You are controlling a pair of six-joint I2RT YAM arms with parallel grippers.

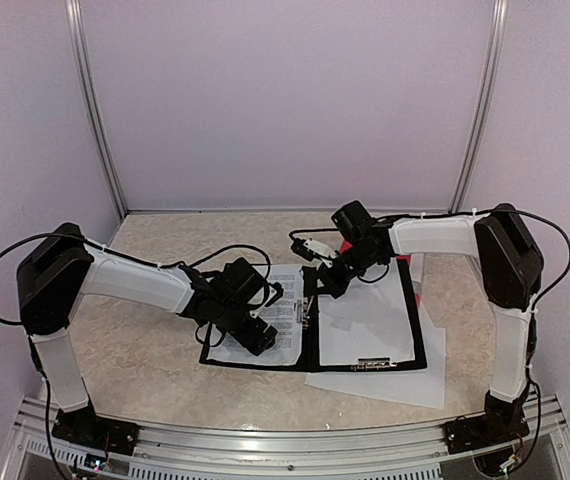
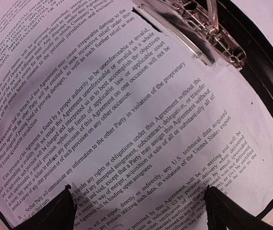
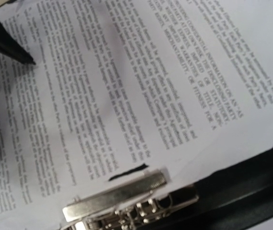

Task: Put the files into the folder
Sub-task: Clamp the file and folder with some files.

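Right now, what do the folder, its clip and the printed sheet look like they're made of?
The folder looks like black plastic or coated card with a dull finish; which one is unclear. The clip looks like bare metal: silvery, with bright glints. The printed sheet looks like ordinary white paper: thin, matte, slightly curved, with black text.

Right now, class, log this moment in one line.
left gripper: open over printed sheet | right gripper: shut near ring clip | folder: open
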